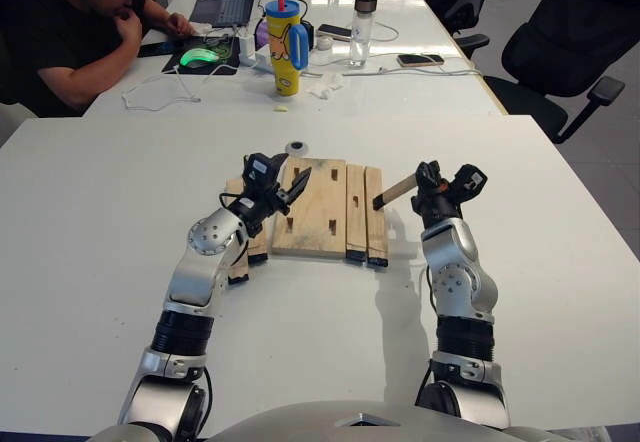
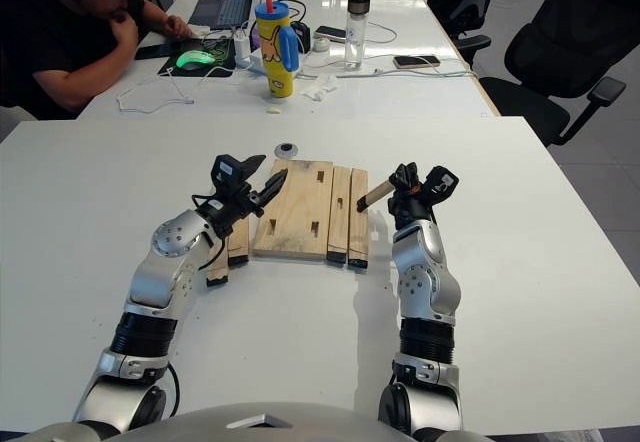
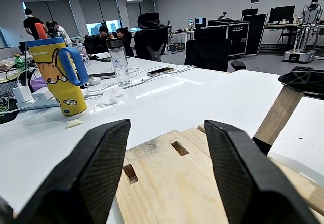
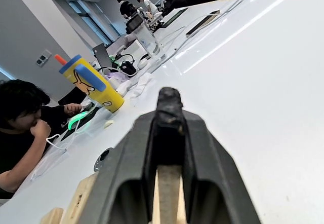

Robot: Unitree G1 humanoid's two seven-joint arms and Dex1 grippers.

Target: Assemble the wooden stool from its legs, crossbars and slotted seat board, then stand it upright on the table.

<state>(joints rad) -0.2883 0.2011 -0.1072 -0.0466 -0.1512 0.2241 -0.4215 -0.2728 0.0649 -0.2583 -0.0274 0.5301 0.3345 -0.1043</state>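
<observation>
Right gripper is clamping a short pale wooden crossbar with a dark tip, holding it off the white table, dark end pointing toward the left gripper. That one is hanging partly open with nothing in it, just over the pale rectangular slotted wooden seat board lying flat between both grippers. Two narrow wooden bars are lying against the board, below the held crossbar.
</observation>
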